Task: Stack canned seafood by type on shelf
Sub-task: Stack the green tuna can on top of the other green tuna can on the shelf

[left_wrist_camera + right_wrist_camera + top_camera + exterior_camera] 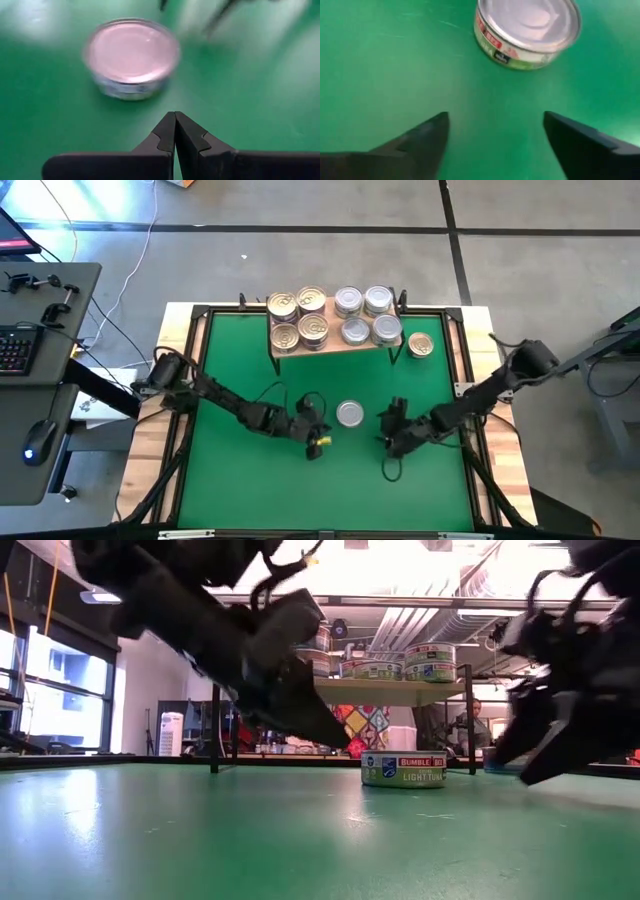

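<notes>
A silver-lidded tin (350,414) stands flat on the green table between my two grippers; it also shows in the low view (404,769) and in both wrist views (132,56) (527,31). My left gripper (318,427) (175,120) is shut, empty, just left of the tin. My right gripper (392,423) (495,125) is open, empty, just right of it. The shelf (335,340) stands at the table's far edge with gold-lidded tins (298,318) stacked on its left part and silver-lidded tins (365,315) on its right part. One gold-lidded tin (420,345) stands on the table right of the shelf.
A raised wooden and black frame (470,380) borders the table. Open green surface (330,490) lies toward the near edge. A desk with keyboard and mouse (30,380) stands left of the table. Beyond the table, the low view shows a person (470,730) in the room.
</notes>
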